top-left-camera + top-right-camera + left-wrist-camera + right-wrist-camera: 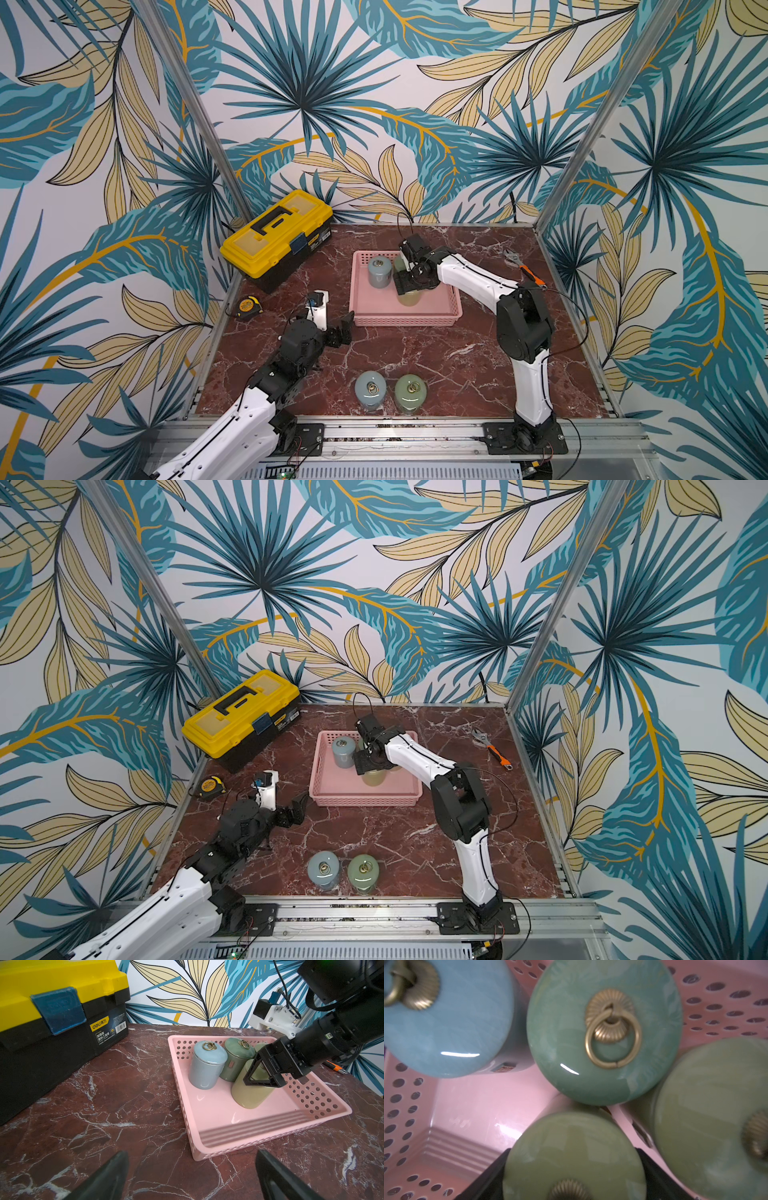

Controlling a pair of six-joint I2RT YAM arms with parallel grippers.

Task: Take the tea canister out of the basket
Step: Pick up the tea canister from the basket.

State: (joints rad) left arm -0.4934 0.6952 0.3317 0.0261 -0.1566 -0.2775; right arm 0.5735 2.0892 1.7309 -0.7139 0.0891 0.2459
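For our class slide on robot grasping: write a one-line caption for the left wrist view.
Right gripper straddles a light green canister standing in the pink basket.

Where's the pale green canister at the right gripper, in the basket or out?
In: the pale green canister, gripped by the right gripper, sits within the pink basket walls.

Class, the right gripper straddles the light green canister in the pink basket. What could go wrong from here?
The light green canister sits close beside the dark green canister, so lifting it may knock that neighbour. Its surface looks glossy; the right gripper might slip. The basket could shift if the canister catches its wall.
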